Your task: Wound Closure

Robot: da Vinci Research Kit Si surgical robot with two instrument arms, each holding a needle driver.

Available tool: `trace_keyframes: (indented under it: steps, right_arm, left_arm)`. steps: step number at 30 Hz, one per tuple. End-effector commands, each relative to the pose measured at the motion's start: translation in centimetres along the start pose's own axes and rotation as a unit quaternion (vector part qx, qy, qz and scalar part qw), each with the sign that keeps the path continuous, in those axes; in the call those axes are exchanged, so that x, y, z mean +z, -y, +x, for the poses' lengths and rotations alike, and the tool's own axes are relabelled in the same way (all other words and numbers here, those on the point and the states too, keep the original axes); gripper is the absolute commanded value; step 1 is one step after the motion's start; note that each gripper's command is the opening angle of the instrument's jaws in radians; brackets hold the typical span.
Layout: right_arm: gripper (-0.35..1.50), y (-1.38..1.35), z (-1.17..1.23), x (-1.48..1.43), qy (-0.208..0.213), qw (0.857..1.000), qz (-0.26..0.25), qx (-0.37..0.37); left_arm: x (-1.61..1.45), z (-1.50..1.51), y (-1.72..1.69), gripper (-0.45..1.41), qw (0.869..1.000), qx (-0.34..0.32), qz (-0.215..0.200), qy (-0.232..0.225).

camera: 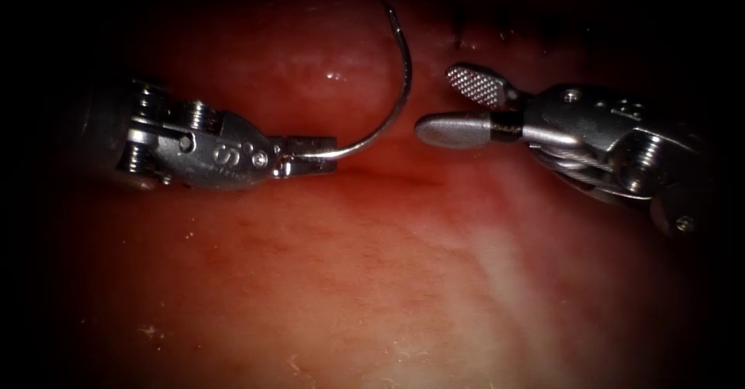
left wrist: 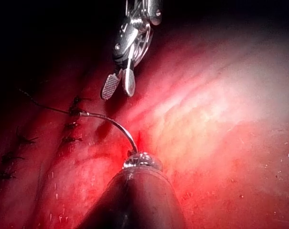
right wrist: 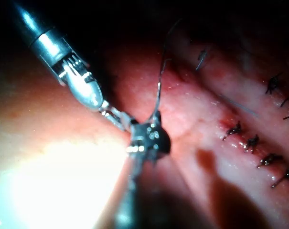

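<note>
In the endoscope view my left tool comes in from the left with its jaws shut on the curved needle near one end. The needle arcs right and then up toward the back, and looks free of the tissue. My right tool sits just right of the needle's curve with its jaws open and holding nothing. The left wrist view shows the needle rising from my left jaws, with dark thread trailing from its far end, and the open right tool beyond. The right wrist view shows the needle and the left tool.
A row of several dark stitches closes the cut beside the needle's far end; the same stitches appear in the right wrist view. The tissue near the left jaws is reddish. A shallow dark crease runs under the two tool tips.
</note>
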Motion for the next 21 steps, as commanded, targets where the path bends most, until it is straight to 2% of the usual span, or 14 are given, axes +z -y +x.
trace_keyframes:
  steps: [1, 11, 15, 16, 17, 18, 19, 21]
  right_arm:
    - [1.14, -0.02, 0.06, 0.14, -0.001, 1.000, 0.003, -0.001]
    - [1.14, -0.08, 0.19, 0.49, -0.008, 1.000, 0.001, -0.001]
    - [1.04, -0.08, 0.23, 0.58, -0.009, 1.000, 0.000, -0.001]
    - [0.87, -0.09, 0.23, 0.59, -0.009, 1.000, 0.000, 0.000]
    - [0.28, -0.09, 0.24, 0.60, -0.010, 1.000, -0.005, 0.000]
    - [-0.22, -0.09, 0.23, 0.60, -0.008, 1.000, -0.013, -0.006]
    - [-0.35, -0.09, 0.24, 0.59, -0.006, 0.999, -0.027, -0.028]
    - [-0.35, -0.10, 0.27, 0.56, 0.000, 0.997, -0.053, -0.052]
  left_arm:
    - [0.07, 0.02, -0.03, -0.45, 1.000, 0.002, 0.000, -0.006]
    - [-0.02, 0.08, -0.04, -0.45, 1.000, 0.007, 0.001, -0.010]
    - [-0.04, 0.12, -0.03, -0.45, 1.000, 0.014, 0.003, -0.011]
    - [-0.05, 0.13, -0.03, -0.45, 1.000, 0.014, 0.003, -0.011]
    - [-0.05, 0.13, -0.03, -0.45, 1.000, 0.014, 0.004, -0.012]
    - [-0.05, 0.13, -0.03, -0.45, 1.000, 0.014, 0.004, -0.012]
    - [-0.05, 0.12, -0.03, -0.45, 1.000, 0.014, 0.003, -0.012]
    - [-0.05, 0.12, -0.03, -0.45, 1.000, 0.014, 0.003, -0.013]
